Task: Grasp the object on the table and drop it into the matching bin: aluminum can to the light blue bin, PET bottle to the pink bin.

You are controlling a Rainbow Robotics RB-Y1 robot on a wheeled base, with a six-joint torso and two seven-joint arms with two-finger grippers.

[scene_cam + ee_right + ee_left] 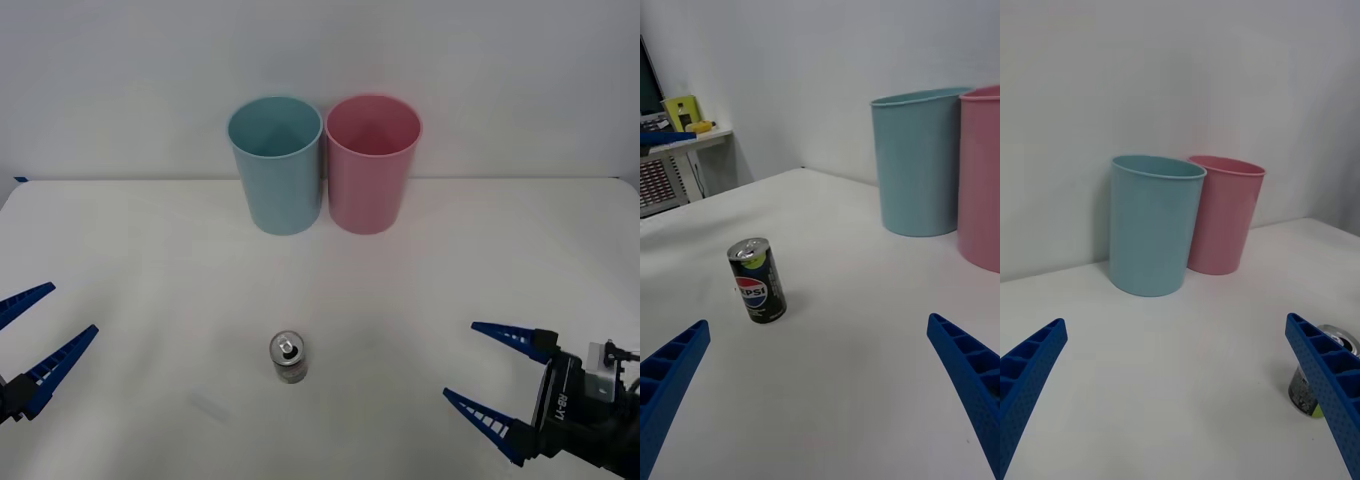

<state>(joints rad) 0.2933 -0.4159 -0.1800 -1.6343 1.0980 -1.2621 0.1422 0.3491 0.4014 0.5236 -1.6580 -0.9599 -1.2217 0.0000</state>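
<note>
A small aluminum can (288, 358) with a silver top and dark body stands upright on the white table (150, 250), near the front middle. The can (757, 280) carries a Pepsi logo; in the left wrist view the can (1311, 375) is partly behind a finger. The light blue bin (276, 165) and the pink bin (371, 162) stand side by side at the table's far edge. My right gripper (492, 374) is open at the front right, well right of the can. My left gripper (46, 329) is open at the front left.
A faint scuff mark (209, 407) lies on the table left of the can. A desk with a yellow item (683, 112) stands off beyond the table's left side. A plain white wall rises behind the bins.
</note>
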